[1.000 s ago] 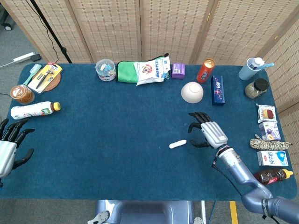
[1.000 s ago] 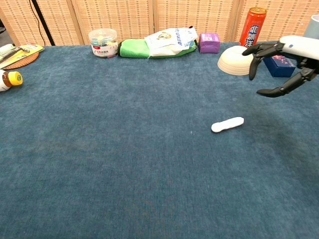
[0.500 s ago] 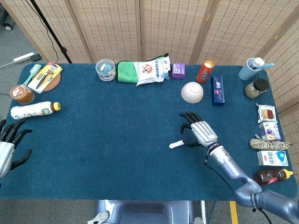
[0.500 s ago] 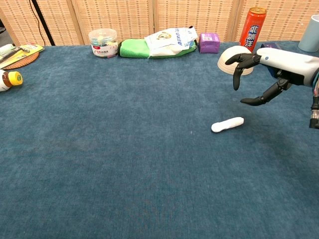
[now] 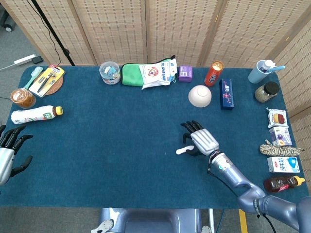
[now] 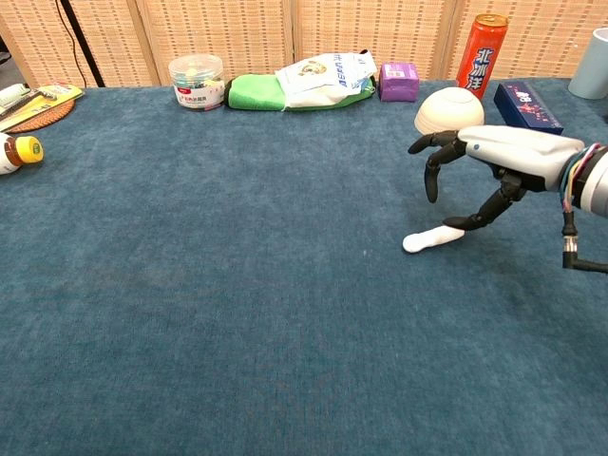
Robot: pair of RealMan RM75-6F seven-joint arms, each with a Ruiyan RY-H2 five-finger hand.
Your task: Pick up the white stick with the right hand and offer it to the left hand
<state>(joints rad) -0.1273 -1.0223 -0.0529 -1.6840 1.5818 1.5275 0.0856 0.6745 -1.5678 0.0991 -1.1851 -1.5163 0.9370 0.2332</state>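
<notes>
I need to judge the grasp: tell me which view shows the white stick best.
The chest view: the white stick lies in full side profile below the right hand. In the head view the thumb overlaps one edge of it.

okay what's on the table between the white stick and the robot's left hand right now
Nothing but bare blue cloth: in the head view, the stretch from the white stick to the left hand at the table's left edge holds no object.

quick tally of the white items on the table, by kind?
White stick: 1
White bowl, upside down: 1
White bottle with yellow cap, lying on its side: 1
White printed pouch on the green bag: 1
White carton at the right edge: 1
Total: 5
</notes>
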